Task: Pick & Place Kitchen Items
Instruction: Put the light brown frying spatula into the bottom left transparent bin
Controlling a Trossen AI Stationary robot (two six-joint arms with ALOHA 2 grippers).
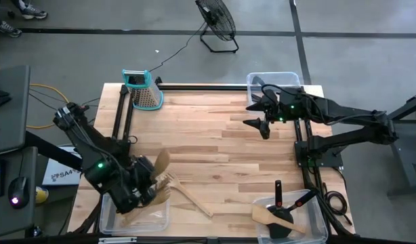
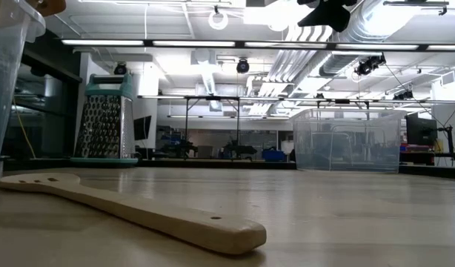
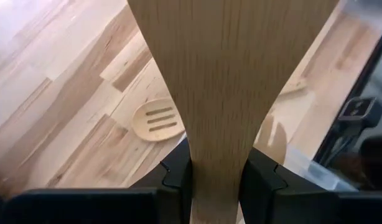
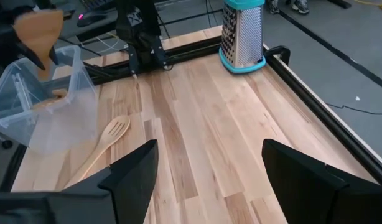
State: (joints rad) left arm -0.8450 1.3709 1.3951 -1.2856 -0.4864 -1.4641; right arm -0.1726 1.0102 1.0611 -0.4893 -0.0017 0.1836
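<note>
Left gripper: pinched on the neck of a wooden spatula, blade fanning out ahead of the fingers, raised off the table. It hangs over the rim of the near-left clear bin, which lies just below and behind it.

Slotted wooden spoon: flat on the table just beside the left gripper, head toward it, handle running away toward the table's near edge. Not held.

Right gripper: fingers spread wide, empty, hovering high at the far side beside the far-right clear bin, well apart from any utensil.

Near-right bin: holds a wooden spatula and black turners, well apart from both grippers.

Box grater: upright at the far edge; not part of the job.

Step in hand, as judged: carry of the gripped spatula, either lifted from or headed into the near-left bin; which cannot be told. The next move calls for keeping the pinch firm while clearing the bin wall, then lowering before releasing. Slotted spoon appears next in line.
</note>
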